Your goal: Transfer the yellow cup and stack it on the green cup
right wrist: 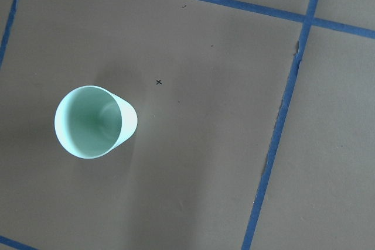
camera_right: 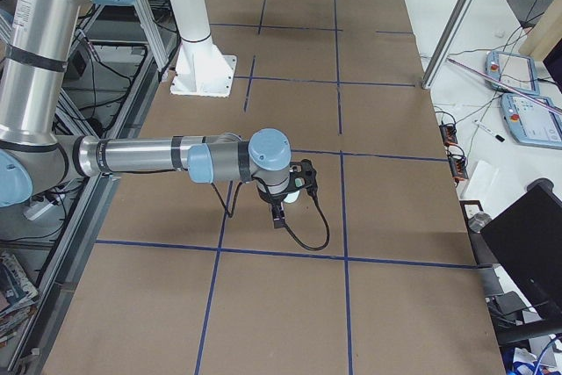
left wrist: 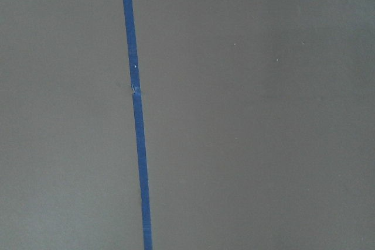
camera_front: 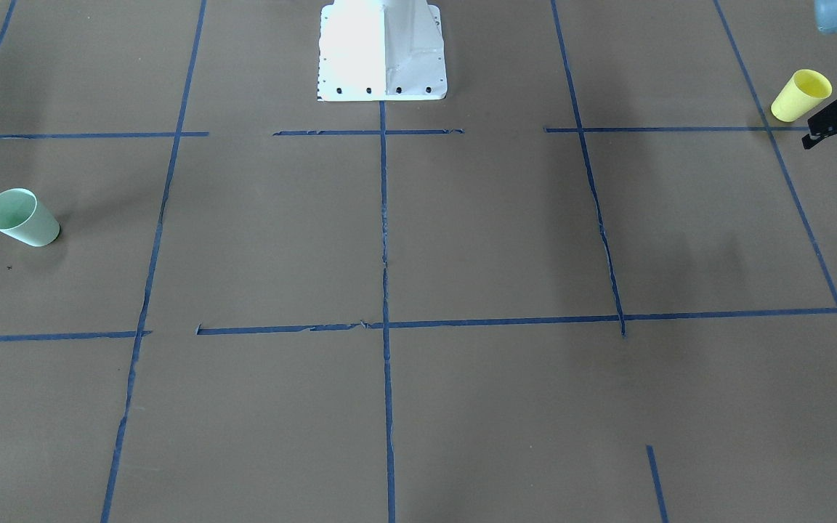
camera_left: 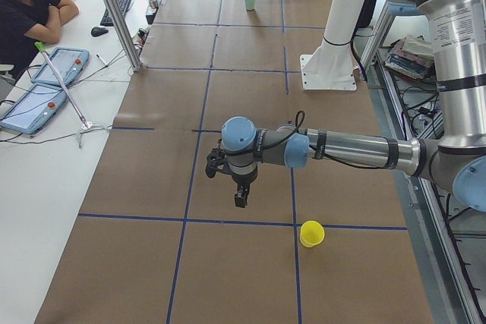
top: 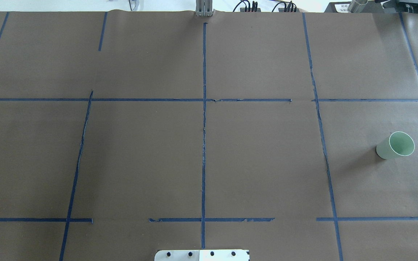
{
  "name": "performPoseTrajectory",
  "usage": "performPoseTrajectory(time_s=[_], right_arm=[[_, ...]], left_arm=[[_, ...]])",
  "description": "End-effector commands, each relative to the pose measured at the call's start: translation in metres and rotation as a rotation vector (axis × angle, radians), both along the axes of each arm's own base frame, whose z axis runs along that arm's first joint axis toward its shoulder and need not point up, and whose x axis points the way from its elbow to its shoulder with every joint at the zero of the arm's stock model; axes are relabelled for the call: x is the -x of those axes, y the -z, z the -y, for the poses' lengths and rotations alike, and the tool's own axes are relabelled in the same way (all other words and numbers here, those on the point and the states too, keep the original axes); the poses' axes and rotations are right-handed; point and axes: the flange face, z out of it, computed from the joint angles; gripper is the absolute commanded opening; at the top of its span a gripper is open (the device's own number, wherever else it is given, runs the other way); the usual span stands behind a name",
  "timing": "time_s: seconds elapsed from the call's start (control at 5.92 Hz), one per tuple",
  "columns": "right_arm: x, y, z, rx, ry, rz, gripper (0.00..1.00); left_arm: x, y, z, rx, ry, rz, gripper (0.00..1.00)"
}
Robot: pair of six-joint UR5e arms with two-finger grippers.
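Note:
The yellow cup point(camera_front: 801, 94) stands upright, mouth up, near the table's end on my left side. My left gripper point(camera_front: 834, 142) hovers just beside it, toward the operators' side, and does not touch it. Its black fingers stand apart, open, with nothing between them. The exterior left view shows this gripper point(camera_left: 231, 184) well above the paper, left of the yellow cup point(camera_left: 311, 233). The green cup point(top: 396, 145) stands upright at the opposite end, and fills the left of the right wrist view point(right wrist: 94, 121). My right gripper point(camera_right: 288, 204) hangs over it; it is open.
Brown paper with blue tape lines point(camera_front: 383, 232) covers the table. The white robot base point(camera_front: 382, 51) sits at the middle of my edge. A person point(camera_left: 30, 5) sits at a side desk with tablets point(camera_left: 45, 85) beyond a metal post point(camera_left: 114, 13).

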Motion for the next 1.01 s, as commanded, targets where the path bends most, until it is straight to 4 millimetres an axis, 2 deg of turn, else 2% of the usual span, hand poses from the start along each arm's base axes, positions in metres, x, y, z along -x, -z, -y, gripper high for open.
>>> performPoseTrajectory(time_s=[0.0,0.17,0.34,0.51,0.84], right_arm=[[0.0,-0.01,-0.012,0.013,0.002,-0.001,1.0],[-0.001,-0.008,-0.01,-0.022,0.001,-0.003,1.0],[0.001,-0.007,-0.01,-0.023,0.0,-0.009,1.0],[0.005,-0.008,-0.01,-0.021,0.009,-0.009,1.0],[0.006,-0.009,-0.011,-0.007,0.009,0.003,1.0]], left_arm=[[-0.063,0.019,-0.013,0.155,0.182,0.124,1.0],[-0.081,0.012,-0.02,0.204,0.29,0.214,1.0],[-0.089,0.014,-0.021,0.296,0.425,0.235,1.0],[-0.114,0.004,-0.031,0.282,0.55,0.367,1.0],[-0.137,-0.008,-0.047,0.345,0.789,0.51,1.0]])
